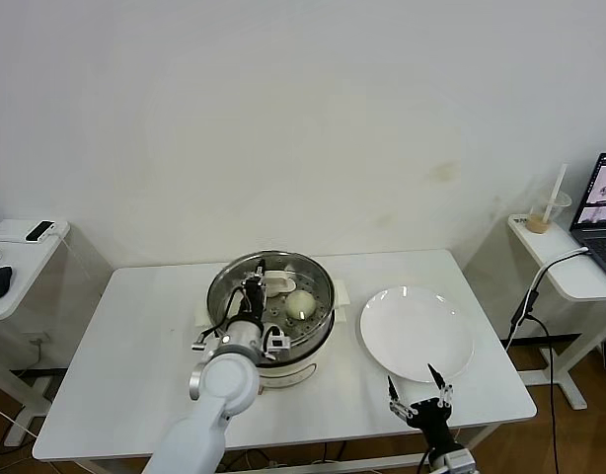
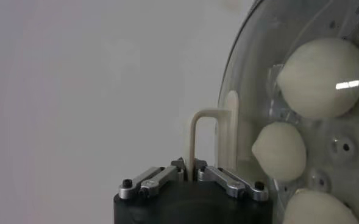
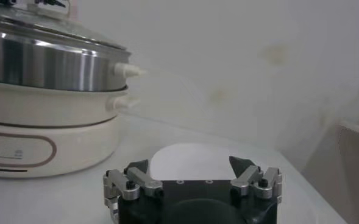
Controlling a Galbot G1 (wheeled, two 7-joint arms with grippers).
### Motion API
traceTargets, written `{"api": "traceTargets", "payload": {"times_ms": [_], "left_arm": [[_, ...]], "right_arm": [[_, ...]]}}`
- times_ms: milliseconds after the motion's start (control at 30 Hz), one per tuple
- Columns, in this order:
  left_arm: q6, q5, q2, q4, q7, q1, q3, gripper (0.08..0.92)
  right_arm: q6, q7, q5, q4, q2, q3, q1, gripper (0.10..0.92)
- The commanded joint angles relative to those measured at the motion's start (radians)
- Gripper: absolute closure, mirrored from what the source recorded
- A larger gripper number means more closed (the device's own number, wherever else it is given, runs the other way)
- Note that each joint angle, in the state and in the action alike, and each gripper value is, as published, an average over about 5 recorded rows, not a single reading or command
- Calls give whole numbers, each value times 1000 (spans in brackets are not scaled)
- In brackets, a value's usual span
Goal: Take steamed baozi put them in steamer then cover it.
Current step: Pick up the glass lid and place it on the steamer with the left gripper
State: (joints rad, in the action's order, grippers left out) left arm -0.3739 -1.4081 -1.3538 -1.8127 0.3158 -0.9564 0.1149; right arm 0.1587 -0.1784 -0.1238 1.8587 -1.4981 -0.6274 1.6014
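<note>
Standing on the white table, just left of the flat white plate, the steamer with its shiny steel pot on a cream-white base. Lying over the pot, the clear glass cover, its metal rim apparently resting on the pot's edge, though the seating all the way round cannot be told. Reaching level over the pot from the near side, the left gripper, fingers pinched tight on the cover's cream-white oblong handle; in the left wrist view, the handle rising straight out from between the closed fingertips. Showing through the glass in that same view, three steamed baozi, two of them in full, smooth and cream-white, sitting on the perforated steel tray, with a sliver of what may be a fourth at the frame's edge. Showing from the head view, only one bun clearly, to the right of the handle. Hanging low at the table's near right edge, just in front of the plate, the right gripper, jaws spread wide and holding nothing. Seen from the right wrist view, the steamer's steel wall and side handles off to one side, well apart from those open fingers.
</note>
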Motion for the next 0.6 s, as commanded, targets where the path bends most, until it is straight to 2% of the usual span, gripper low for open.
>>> {"api": "traceTargets", "payload": {"times_ms": [33,533,600], "left_arm": [[3,-14,-14,18,-3,7,-3,849],[-2,18,-29,0,-14,-10,14,846],[-3,23,-28,-11,-14,-16,18,817]], "right_arm": [[0,0,-2,0,-1,3,0,203],[-1,-6,-4,-2,3,7,1,203],[-1,-6,-5,-3,3,8,1,203]]}}
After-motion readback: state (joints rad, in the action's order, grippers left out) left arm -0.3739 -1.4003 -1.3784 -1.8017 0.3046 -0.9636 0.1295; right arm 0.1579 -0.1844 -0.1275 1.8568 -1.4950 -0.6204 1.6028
